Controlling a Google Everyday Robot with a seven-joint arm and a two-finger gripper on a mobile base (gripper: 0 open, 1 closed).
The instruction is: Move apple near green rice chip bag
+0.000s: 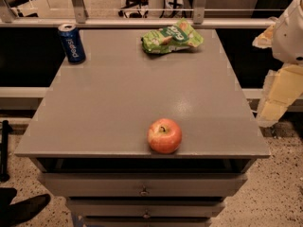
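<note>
Apple [164,135] parked at near edge of tabletop [118,103], green rice chip bag [172,36] well apart at far edge. Probably firm, smooth, prone to rolling, so best gripped across widest middle. Claw [277,96] seen off right side, fully open.

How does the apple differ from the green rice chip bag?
The apple is round, smooth and red-orange; the green rice chip bag is wider, wrinkly and green. The apple sits at the near edge of the table, the bag at the far edge. Both lie untouched; the hand is right of the table.
</note>
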